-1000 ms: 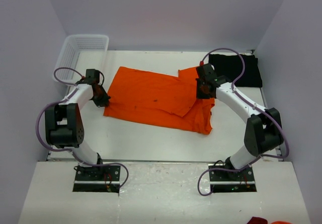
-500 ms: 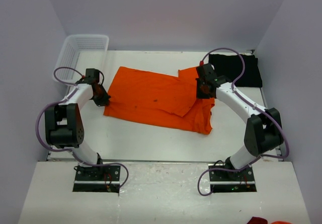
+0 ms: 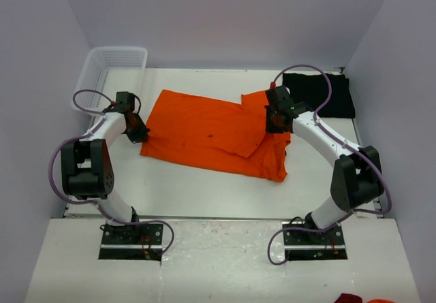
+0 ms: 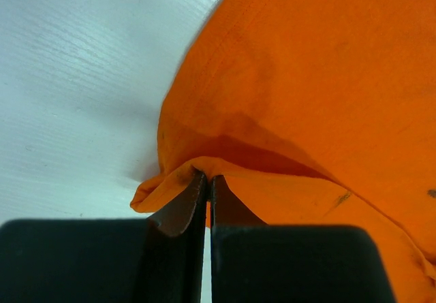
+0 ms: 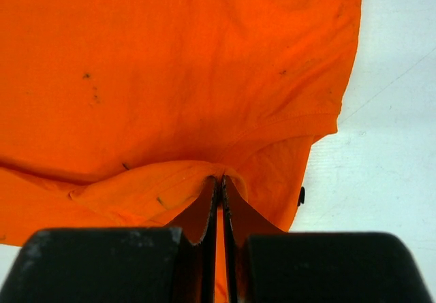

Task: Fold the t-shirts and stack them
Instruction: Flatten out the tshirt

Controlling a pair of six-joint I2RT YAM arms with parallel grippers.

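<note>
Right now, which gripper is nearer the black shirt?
Right. The right gripper pinches the orange shirt close beside the black shirt; the left gripper holds its far opposite edge.

1st t-shirt (image 3: 204, 129) is laid mid-table (image 3: 204, 194); 2nd t-shirt (image 3: 337, 99) is set far R corner, basket (image 3: 109, 68) far L.

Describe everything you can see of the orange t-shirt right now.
The orange t-shirt is plain, bright orange soft cloth with a few small dark specks. It lies spread across the middle of the white table, mostly flat and slightly askew. Its right end is rumpled and folded over itself. The left gripper is shut on its left edge, bunching up a small fold. The right gripper is shut on a pinched ridge of cloth near its right end.
</note>
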